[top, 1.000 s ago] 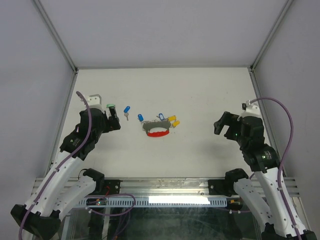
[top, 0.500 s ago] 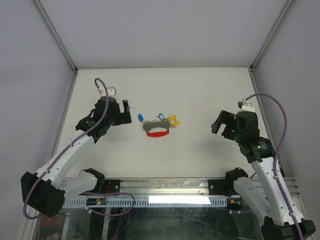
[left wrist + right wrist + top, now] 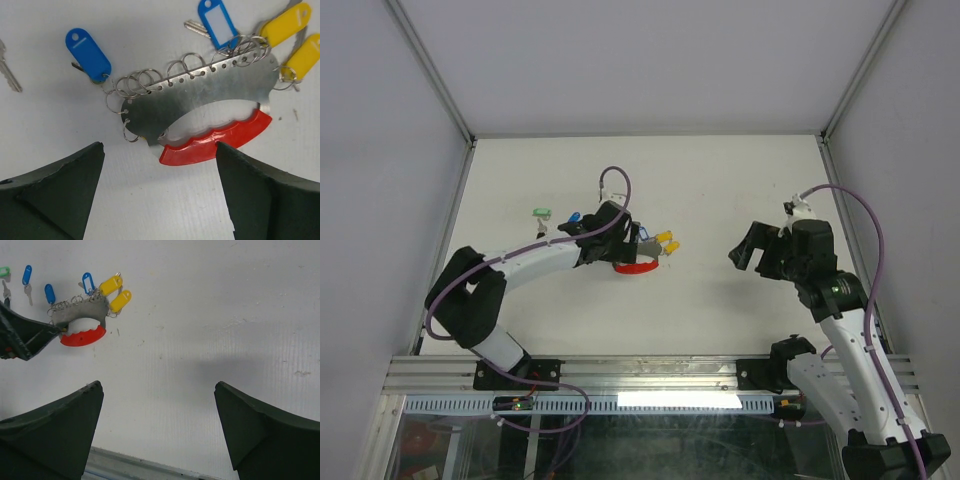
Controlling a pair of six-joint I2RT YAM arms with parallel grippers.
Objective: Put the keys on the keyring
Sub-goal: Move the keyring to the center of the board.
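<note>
Your left gripper (image 3: pixel 159 146) has swung in from 9 o'clock and hangs wide open over the keyring (image 3: pixel 638 264) at mid-tabletop (image 3: pixel 740 180), with the right gripper (image 3: pixel 157 385) wide at 3 o'clock; you're probably securing the ring, so close on it squarely before fetching the loose keys (image 3: pixel 575 216) at 10 o'clock.

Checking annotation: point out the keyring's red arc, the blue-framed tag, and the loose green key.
red arc (image 3: pixel 222 136), left wrist view, middle of the curved plastic.
blue-framed tag (image 3: pixel 217 24), left wrist view, white label window.
green key (image 3: pixel 542 212), top view, its green cap.
</note>
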